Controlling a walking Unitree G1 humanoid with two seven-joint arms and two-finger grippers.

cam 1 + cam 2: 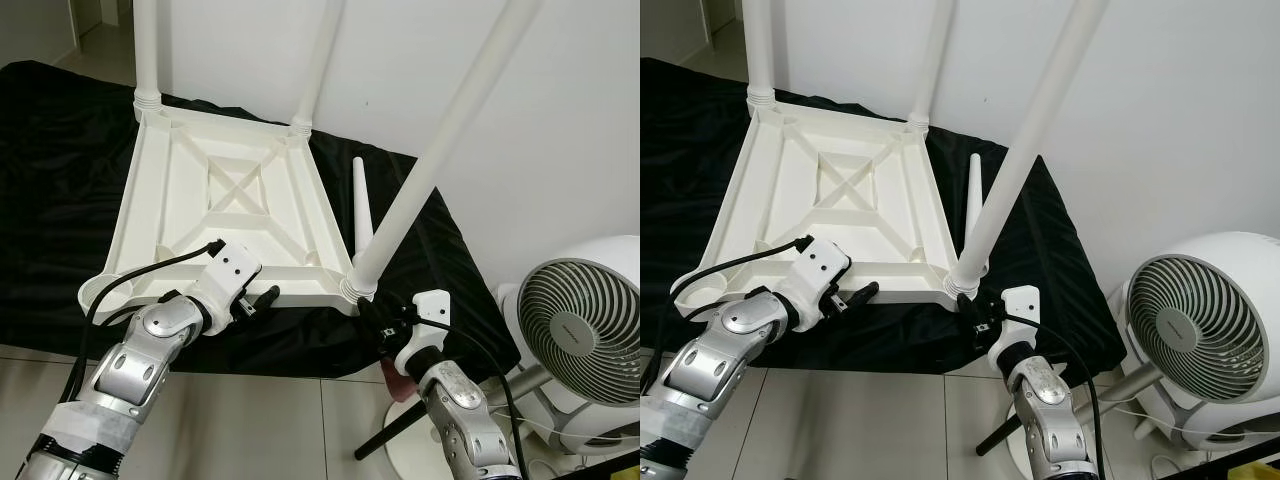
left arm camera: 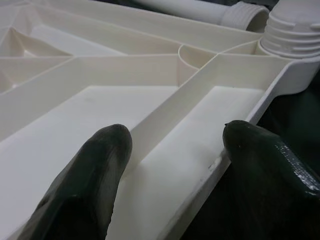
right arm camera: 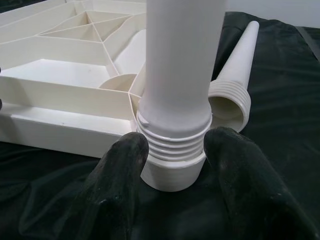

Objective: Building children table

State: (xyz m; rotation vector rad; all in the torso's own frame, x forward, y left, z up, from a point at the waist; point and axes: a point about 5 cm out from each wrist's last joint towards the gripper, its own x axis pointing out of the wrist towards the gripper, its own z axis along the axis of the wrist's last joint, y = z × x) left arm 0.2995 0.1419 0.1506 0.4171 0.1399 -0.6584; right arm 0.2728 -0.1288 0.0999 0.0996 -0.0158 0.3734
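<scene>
A white plastic table top lies upside down on a black cloth. Three white legs stand screwed into its corners: two at the back and one at the near right. The near left socket is empty. A loose leg lies on the cloth beside the top's right edge. My left gripper is open at the top's near rim, one finger over the ribbed inside and one outside. My right gripper is open just in front of the near right leg's threaded base, a finger at each side.
A white fan on a stand is close to my right arm, with a cable on the floor. A white wall rises behind the table. Grey floor tiles lie in front of the cloth's near edge.
</scene>
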